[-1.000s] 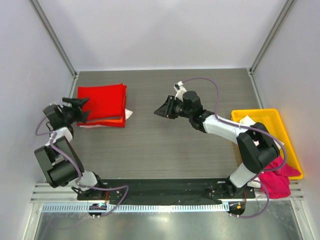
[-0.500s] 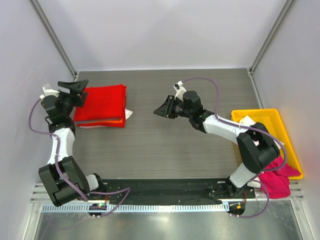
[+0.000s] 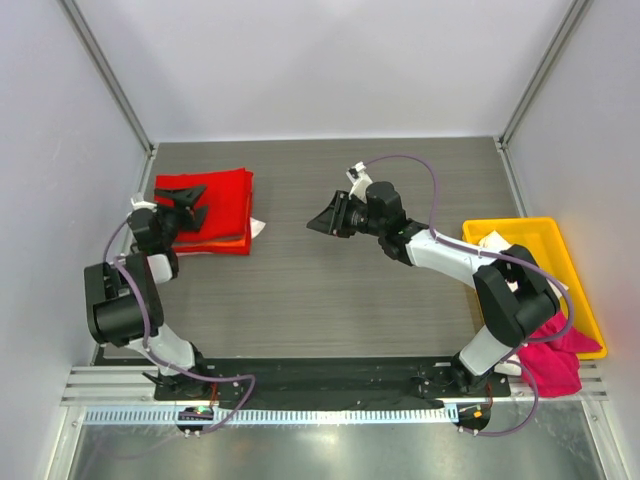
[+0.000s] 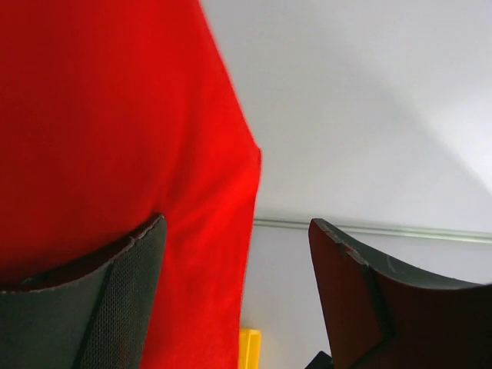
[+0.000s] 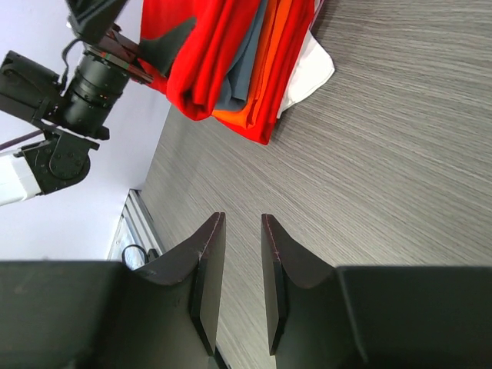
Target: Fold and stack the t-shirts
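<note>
A folded stack of t-shirts lies at the table's back left, with the red t-shirt [image 3: 222,195] on top. In the right wrist view the stack shows red [image 5: 207,54], grey-blue [image 5: 242,65], orange [image 5: 280,69] and white [image 5: 311,69] layers. My left gripper [image 3: 192,203] is open at the stack's left edge. In its own view, red cloth [image 4: 115,115] lies against the left finger [image 4: 92,307], and the jaws [image 4: 237,221] stand wide. My right gripper [image 3: 322,220] hovers mid-table, its fingers [image 5: 242,219] narrowly apart and empty. A magenta t-shirt [image 3: 555,362] hangs over the tray's near end.
A yellow tray [image 3: 578,290] stands at the right edge with white cloth [image 3: 492,240] at its far end. Bare wood-grain table [image 3: 330,290] lies between the stack and the tray. Walls enclose the back and both sides.
My left gripper swung from the stack's far-left corner rightward onto the red shirt's left edge, and its jaws narrowed slightly. The right arm has not moved.
</note>
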{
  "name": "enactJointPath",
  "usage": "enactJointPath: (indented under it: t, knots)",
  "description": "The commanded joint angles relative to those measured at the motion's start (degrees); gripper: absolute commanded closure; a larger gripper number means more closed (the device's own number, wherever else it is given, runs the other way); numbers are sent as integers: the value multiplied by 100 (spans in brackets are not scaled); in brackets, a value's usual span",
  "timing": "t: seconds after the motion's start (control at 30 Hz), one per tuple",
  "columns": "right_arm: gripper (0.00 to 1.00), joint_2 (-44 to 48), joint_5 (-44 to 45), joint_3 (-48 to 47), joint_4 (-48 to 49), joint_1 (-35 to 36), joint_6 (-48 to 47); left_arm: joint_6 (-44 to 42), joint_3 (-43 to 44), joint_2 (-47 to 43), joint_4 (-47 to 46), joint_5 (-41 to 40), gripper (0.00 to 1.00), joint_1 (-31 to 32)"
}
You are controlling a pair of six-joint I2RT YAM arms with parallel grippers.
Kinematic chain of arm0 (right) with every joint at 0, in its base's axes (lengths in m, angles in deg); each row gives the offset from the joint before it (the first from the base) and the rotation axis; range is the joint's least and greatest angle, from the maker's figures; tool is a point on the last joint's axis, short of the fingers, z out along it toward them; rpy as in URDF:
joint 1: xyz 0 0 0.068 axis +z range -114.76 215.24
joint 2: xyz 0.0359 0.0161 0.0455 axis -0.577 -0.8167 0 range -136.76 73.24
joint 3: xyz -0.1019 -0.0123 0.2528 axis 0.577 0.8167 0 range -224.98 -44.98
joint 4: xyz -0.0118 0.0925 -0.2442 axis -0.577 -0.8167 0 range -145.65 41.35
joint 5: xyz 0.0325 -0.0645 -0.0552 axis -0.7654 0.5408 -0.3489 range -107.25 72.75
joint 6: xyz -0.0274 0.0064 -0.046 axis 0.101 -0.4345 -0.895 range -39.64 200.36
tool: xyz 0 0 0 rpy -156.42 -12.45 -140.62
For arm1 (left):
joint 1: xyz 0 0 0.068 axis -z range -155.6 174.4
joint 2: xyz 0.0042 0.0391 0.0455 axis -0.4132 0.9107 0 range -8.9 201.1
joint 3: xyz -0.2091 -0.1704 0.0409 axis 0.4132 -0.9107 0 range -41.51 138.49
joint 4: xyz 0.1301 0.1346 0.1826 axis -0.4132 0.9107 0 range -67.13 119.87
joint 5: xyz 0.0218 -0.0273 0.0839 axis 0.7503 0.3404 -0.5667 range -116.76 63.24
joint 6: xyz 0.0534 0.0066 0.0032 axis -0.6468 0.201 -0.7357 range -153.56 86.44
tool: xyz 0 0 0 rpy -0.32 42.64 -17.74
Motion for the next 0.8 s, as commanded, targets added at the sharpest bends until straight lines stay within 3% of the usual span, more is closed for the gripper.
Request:
enactJointPath:
  t: [0.0, 0.13, 0.3, 0.67, 0.77]
  knots:
    - [69, 354, -53, -147, 161, -25, -86, 55, 103, -208, -865, -119, 25, 180]
    - [69, 381, -27, -138, 134, -25, -113, -463, 331, -1025, 260, -602, 21, 610]
    - [69, 372, -36, -138, 126, -34, -104, -386, 217, -1325, 464, -1077, 19, 1086]
    - [69, 389, -88, -59, 143, -16, -60, -131, 129, 325, -757, -736, 19, 1271]
    - [69, 442, -53, -76, 82, -34, -104, 19, 278, 293, -820, -751, 20, 1323]
